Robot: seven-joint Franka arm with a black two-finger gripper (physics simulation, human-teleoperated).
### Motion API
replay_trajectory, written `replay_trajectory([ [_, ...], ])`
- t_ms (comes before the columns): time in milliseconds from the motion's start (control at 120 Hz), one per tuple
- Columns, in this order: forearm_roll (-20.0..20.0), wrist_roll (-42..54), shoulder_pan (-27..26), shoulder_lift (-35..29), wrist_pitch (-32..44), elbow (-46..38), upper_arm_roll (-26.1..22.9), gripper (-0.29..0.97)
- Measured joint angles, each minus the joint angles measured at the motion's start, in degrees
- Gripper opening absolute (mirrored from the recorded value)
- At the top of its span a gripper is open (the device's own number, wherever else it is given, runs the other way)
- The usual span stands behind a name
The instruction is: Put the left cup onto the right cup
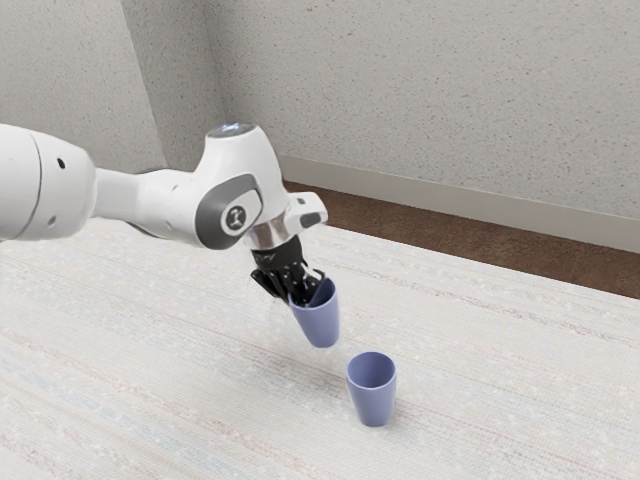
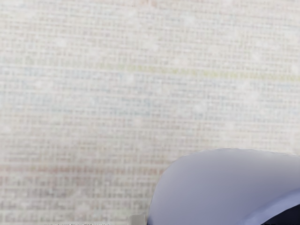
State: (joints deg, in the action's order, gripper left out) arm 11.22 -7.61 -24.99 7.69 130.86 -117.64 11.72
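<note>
1. Our white arm (image 1: pixel 120 195) comes in from the exterior view's left over a pale woven-textured tabletop (image 1: pixel 130 390). Grey speckled walls (image 1: pixel 450 90) and brown floor (image 1: pixel 480 235) lie behind.
2. Our black gripper (image 1: pixel 298 283) is clamped on the rim of the lifted blue tapered cup (image 1: pixel 318 316), which is tilted and clear of the tabletop.
3. The standing blue tapered cup (image 1: pixel 371 388) sits upright nearby, toward the exterior view's right.
4. Open tabletop surrounds both cups.

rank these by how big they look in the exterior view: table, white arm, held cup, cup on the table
1. table
2. white arm
3. held cup and cup on the table: they look about alike, so I won't rank them
</note>
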Motion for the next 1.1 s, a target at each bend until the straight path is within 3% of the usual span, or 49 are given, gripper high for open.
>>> replay_trajectory([
  [450,-0.1,-1.5,-0.9,2.8,-4.1,7.3,-7.8,-0.10],
  [1100,0.2,-3.1,-0.1,3.6,-7.8,7.5,-8.1,-0.10],
])
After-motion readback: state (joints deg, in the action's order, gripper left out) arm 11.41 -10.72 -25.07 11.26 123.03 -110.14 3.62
